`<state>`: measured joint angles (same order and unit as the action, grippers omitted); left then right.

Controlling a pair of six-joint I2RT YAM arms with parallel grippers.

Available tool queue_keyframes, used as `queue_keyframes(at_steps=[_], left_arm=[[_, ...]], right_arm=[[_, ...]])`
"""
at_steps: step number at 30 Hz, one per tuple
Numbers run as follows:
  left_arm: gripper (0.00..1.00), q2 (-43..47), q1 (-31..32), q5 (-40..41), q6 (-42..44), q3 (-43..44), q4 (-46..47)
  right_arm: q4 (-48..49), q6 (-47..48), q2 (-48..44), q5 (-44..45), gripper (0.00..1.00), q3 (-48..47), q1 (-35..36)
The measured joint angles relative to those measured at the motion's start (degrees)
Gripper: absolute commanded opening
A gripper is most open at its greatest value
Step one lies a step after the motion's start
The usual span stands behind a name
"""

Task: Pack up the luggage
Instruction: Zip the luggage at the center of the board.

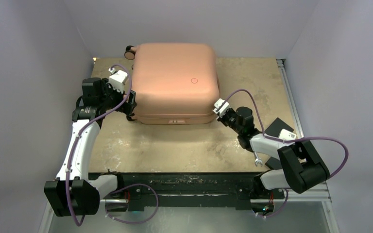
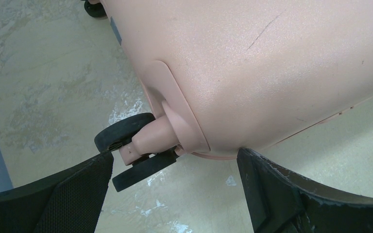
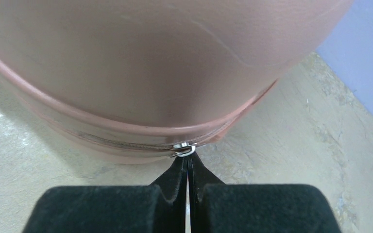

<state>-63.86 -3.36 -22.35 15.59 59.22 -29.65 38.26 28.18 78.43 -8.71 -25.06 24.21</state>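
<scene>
I'm clamping the right end effector [image 3: 188, 162] on the suitcase [image 1: 175, 80] zipper pull [image 3: 184, 149] for zipping, with the left end effector [image 2: 175, 155] released, flanking the wheel [image 2: 126, 133] as a brace.

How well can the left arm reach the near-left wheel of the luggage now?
Probably yes: the left gripper is open and the wheel of the luggage sits right at its fingertips, with nothing between them.
</scene>
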Motion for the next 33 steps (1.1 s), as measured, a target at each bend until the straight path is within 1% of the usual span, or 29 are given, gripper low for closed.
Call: queue_keyframes(at_steps=[7, 13, 14, 15, 17, 19, 20, 21, 26, 30, 33], left_arm=[[0.99, 0.0, 0.0, 0.0, 0.02, 0.0, -0.02], [0.99, 0.0, 0.0, 0.0, 0.02, 0.0, -0.02], [0.99, 0.0, 0.0, 0.0, 0.0, 0.0, -0.02], [0.99, 0.0, 0.0, 0.0, 0.02, 0.0, -0.02], [0.99, 0.02, 0.0, 0.0, 0.02, 0.0, -0.02], [0.99, 0.02, 0.0, 0.0, 0.02, 0.0, -0.02], [0.99, 0.02, 0.0, -0.02, 0.02, 0.0, -0.02], [0.99, 0.04, 0.0, -0.02, 0.02, 0.0, -0.02], [0.99, 0.26, 0.0, -0.02, 0.04, 0.0, -0.02], [0.99, 0.24, 0.0, -0.11, 0.26, 0.02, -0.07], [0.99, -0.04, 0.0, -0.33, 0.46, 0.28, -0.33]], right_arm=[[-2.1, -1.81, -0.17, -0.37, 0.0, -2.43, -2.21], [-4.68, -4.11, -0.2, -8.59, 0.0, -5.29, -8.9], [-4.83, -4.31, -0.2, -9.73, 0.06, -5.75, -10.14], [-4.9, -4.39, -0.2, -10.91, 0.21, -6.05, -11.3], [-5.44, -3.87, -0.59, -12.11, 0.44, -6.12, -12.55], [-6.16, -2.36, -1.4, -12.74, 0.63, -6.08, -12.92], [-6.32, -0.87, -1.97, -13.2, 0.91, -6.08, -12.9], [-6.58, 0.31, -2.47, -13.51, 0.98, -6.08, -12.87], [-11.04, 9.4, -4.42, -15.15, 0.99, -6.08, -12.81], [-10.51, 10.67, -5.22, -14.8, 0.99, -5.38, -12.7], [-12.61, 14.6, -5.7, -16.35, 0.99, -5.38, -12.74]])
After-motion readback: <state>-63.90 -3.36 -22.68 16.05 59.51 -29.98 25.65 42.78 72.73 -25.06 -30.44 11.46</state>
